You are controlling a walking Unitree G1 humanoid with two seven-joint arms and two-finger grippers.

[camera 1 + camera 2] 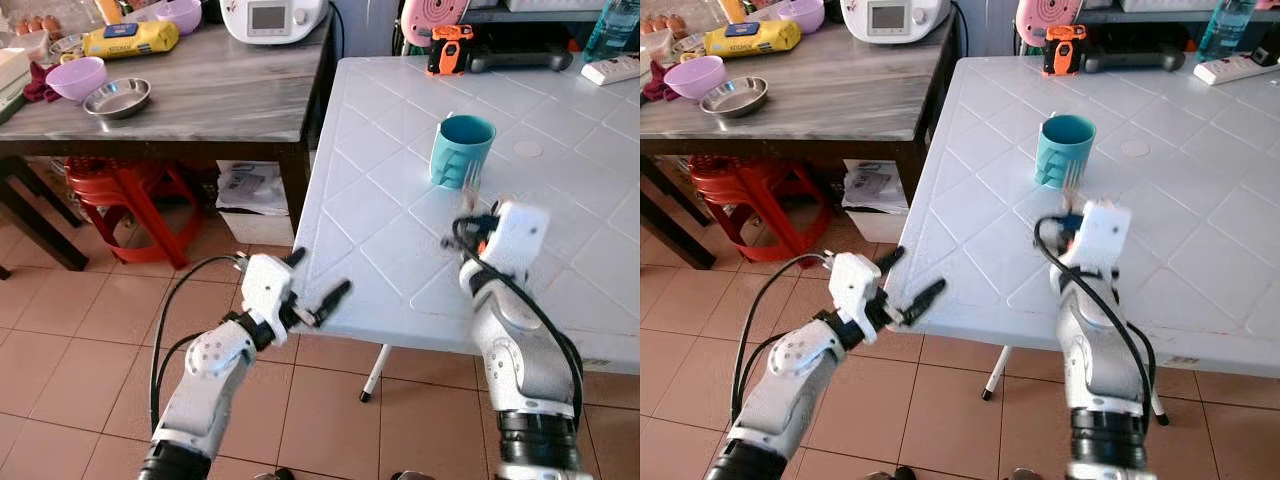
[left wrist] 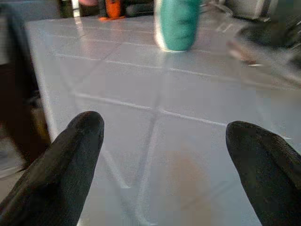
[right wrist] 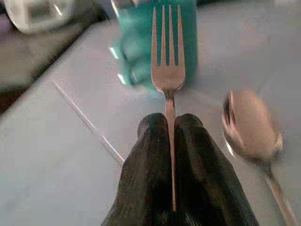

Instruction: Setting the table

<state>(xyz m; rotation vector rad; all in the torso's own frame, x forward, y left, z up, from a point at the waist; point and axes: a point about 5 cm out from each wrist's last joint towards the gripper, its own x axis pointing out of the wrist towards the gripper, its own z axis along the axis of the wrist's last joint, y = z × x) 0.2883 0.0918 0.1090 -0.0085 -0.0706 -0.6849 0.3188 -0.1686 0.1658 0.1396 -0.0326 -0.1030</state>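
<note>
A teal mug (image 1: 462, 150) stands on the white plastic table (image 1: 380, 250). My right gripper (image 3: 170, 123) hovers just in front of the mug, shut on the handle of a metal fork (image 3: 168, 56) whose tines (image 1: 471, 180) point toward the mug. A spoon (image 3: 251, 125) lies on the table beside the fork, blurred. My left gripper (image 1: 320, 277) is open and holds nothing, at the table's near left edge, with its fingers (image 2: 82, 141) aimed across the tabletop toward the mug (image 2: 178, 23).
A dark wooden table (image 1: 200, 105) to the left carries purple bowls (image 1: 77, 77), a steel bowl (image 1: 117, 97), a yellow pack and a white appliance (image 1: 272, 18). A red stool (image 1: 125, 190) stands under it. An orange tool (image 1: 450, 48) and a power strip (image 1: 610, 68) lie at the white table's far side.
</note>
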